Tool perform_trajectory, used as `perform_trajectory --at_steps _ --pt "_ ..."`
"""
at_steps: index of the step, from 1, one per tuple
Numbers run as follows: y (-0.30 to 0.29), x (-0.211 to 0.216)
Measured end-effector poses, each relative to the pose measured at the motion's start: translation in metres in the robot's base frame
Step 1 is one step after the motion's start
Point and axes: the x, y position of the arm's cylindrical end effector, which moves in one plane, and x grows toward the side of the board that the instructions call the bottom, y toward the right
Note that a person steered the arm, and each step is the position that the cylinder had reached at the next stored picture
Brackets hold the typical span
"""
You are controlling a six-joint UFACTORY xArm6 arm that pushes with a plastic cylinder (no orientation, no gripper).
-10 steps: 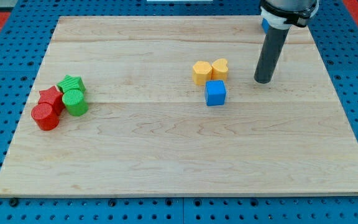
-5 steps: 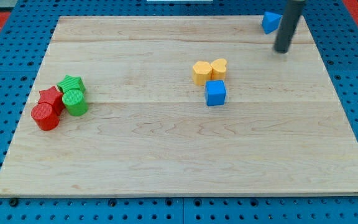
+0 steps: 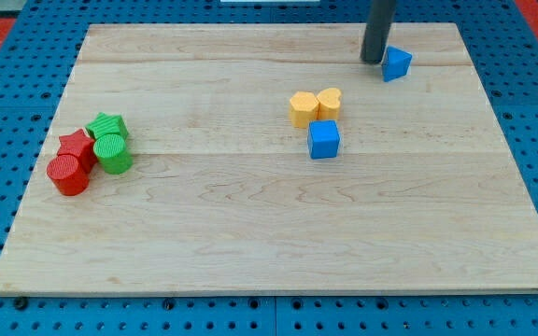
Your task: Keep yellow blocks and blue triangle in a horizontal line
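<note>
We see the blue triangle [image 3: 397, 63] near the top right of the surface [image 3: 250, 233], well above the yellow hexagon [image 3: 302, 108] and yellow heart [image 3: 331, 102], which touch side by side at mid-surface. Our rod stands upright with my tip [image 3: 373, 60] just left of the triangle; we carry no gripper.

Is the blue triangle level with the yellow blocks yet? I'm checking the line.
No, the blue triangle sits nearer the view's top than both yellow blocks.
</note>
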Motion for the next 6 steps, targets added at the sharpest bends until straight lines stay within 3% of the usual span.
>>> perform_trajectory --at_steps 1,2,3,5,6 --pt "-0.001 -0.037" --pt "0.072 -0.1" --pt "0.088 -0.051" --pt "-0.052 0.06" --pt "-0.081 0.039"
